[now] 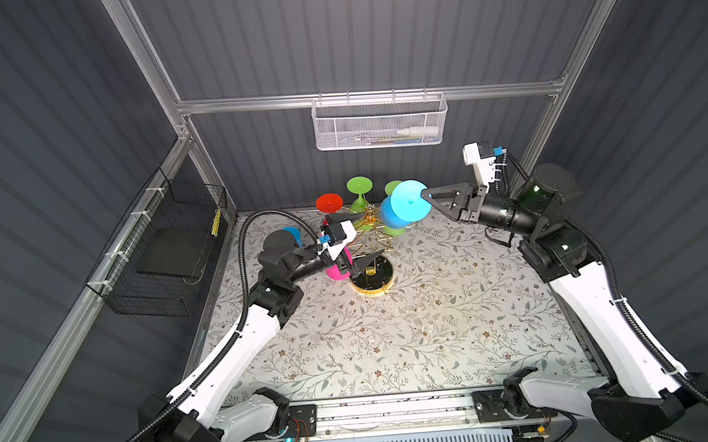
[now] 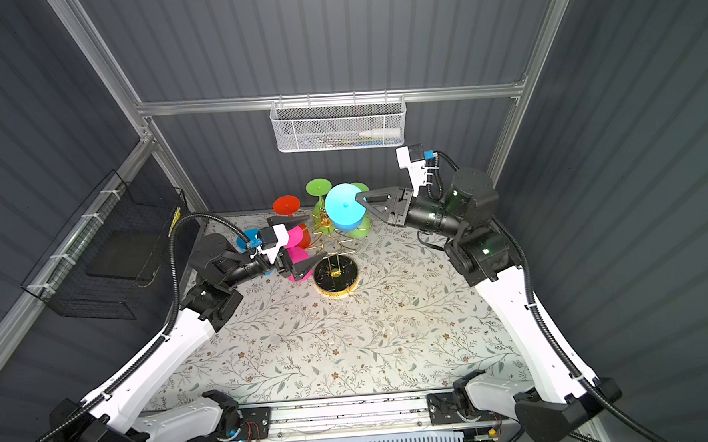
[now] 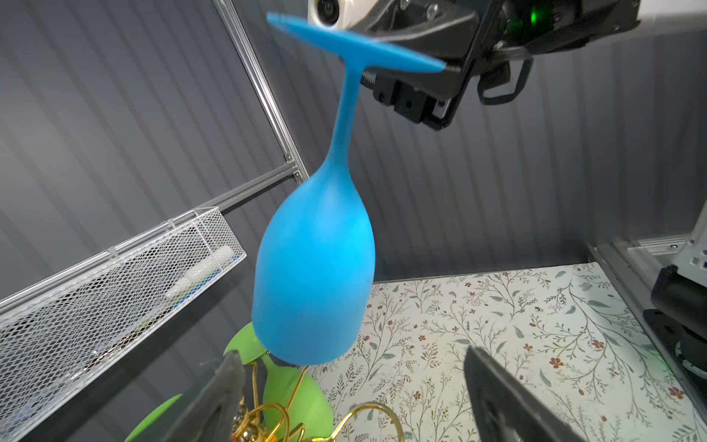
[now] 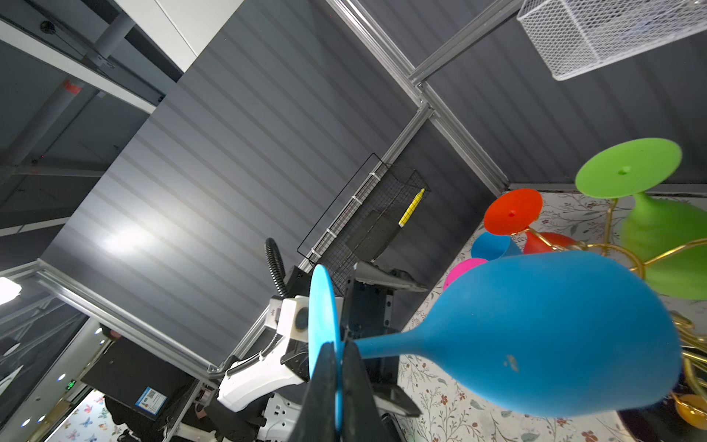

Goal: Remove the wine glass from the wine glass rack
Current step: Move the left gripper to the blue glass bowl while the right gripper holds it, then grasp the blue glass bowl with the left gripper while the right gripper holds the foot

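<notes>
over the floral counter [image 1: 433, 330], a white mesh basket [image 1: 380, 125] is hanging from the rail on the back wall, and a black wire basket [image 1: 158, 257] is hanging on the left wall. near the middle of the counter's far edge, the wine glass rack [image 1: 374, 276] is standing on its round black base, with its gold wire arms spreading from the central stem.

the blue wine glass [image 1: 410, 200] is hanging upside down in the air above the far right side of the rack, foot up and bowl down. in the left wrist view its stem is showing bare, in none of the rings, and the rim of the bowl [image 3: 317, 275] is hovering just over a green foot and the gold wire; whether it is touching them cannot be told.

the right pincer [image 1: 426, 194] is reaching in from the right and clamping the edge of the glass's foot between its closed fingers, which is plain in the right wrist view [image 4: 338, 356]. the left pincer [image 1: 371, 234] is sitting beside the rack's stem on the left, its jaws standing wide apart and gripping nothing, with one fingertip over the base.

a green glass [image 1: 359, 185] and a red glass [image 1: 329, 202] are hanging foot-up on the far arms, and a pink glass [image 1: 338, 270] is showing partly behind the left pincer.
</notes>
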Controlling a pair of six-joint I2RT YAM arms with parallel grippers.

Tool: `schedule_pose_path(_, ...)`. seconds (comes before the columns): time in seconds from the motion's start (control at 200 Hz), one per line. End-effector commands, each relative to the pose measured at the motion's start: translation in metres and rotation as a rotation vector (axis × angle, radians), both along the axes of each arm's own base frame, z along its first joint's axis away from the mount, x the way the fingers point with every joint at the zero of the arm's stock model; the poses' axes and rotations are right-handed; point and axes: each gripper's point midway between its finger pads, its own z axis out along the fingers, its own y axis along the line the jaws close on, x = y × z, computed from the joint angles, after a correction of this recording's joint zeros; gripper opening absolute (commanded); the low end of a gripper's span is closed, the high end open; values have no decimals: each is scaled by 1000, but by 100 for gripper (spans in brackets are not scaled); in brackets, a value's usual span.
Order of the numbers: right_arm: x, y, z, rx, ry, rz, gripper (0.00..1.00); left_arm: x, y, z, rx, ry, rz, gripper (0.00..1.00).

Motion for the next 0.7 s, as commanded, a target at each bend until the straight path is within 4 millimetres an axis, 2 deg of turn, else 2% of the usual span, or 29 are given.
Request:
schedule_pose_path(0.0, -21, 0, 23, 42, -72, 62, 0, 1, -5, 23, -32, -98, 12, 92)
schedule_pose_path(0.38, -26, 9, 16, 54, -47, 109, 0, 18, -10, 37, -88, -123, 66, 93)
schedule_pose_path(0.695, -30, 20, 15, 82, -29, 165, 0, 23, -21, 27, -70, -89, 30, 94)
